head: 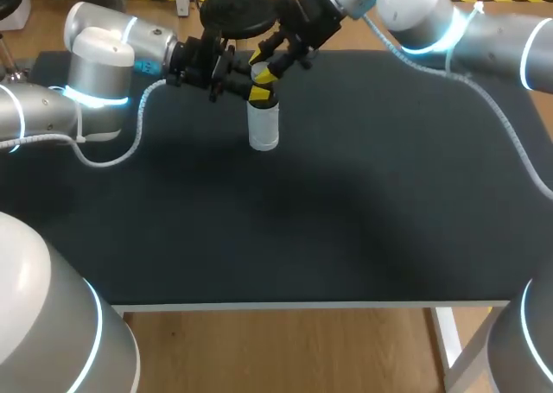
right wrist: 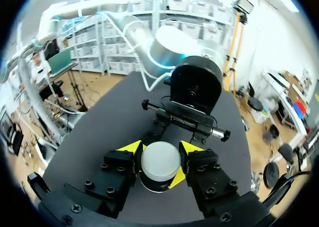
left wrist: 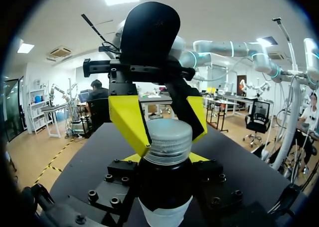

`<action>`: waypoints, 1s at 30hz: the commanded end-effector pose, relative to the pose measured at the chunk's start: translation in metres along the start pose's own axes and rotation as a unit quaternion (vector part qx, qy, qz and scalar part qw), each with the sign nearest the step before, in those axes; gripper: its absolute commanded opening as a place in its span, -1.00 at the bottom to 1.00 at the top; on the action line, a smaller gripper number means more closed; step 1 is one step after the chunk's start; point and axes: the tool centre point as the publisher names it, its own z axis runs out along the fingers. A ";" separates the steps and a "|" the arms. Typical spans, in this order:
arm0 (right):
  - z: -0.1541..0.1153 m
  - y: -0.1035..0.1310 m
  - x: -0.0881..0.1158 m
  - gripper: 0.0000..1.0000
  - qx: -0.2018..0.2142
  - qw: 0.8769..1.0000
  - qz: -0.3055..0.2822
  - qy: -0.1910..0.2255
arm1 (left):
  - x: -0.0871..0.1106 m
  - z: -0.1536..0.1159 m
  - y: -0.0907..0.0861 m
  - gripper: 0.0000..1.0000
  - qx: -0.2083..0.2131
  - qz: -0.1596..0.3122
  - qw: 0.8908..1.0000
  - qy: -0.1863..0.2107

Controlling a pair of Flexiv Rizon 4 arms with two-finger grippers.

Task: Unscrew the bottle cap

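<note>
My left pincer is clamped on the neck of the bottle, upright on the desk toward its far edge; it looks like light, slick plastic that could spin in a weak hold. My right pincer grips the ribbed cap from two sides, the best purchase.

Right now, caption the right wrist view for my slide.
Right gripper shut on the white bottle cap, left arm straight ahead.

Bottle in left hand; cap, right hand
</note>
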 end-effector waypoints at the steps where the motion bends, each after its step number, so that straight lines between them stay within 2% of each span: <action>1: 0.001 -0.004 -0.014 -1.00 -0.004 0.996 -0.029 0.079 | -0.003 -0.002 0.000 -1.00 0.000 -0.001 1.000 0.001; 9: 0.004 -0.001 -0.015 -1.00 0.027 0.980 -0.090 0.173 | -0.003 -0.002 0.000 -1.00 0.000 -0.001 1.000 0.001; 17: 0.005 0.002 -0.012 -1.00 0.027 0.958 -0.148 0.243 | -0.003 -0.002 0.000 -1.00 0.000 -0.001 1.000 0.001; 24: 0.003 0.003 -0.008 -1.00 0.022 0.942 -0.187 0.277 | -0.003 -0.002 0.000 -1.00 0.000 -0.001 1.000 0.001; 30: 0.000 0.008 -0.005 -1.00 0.037 0.935 -0.198 0.292 | -0.003 -0.002 0.000 -1.00 0.000 -0.001 1.000 0.001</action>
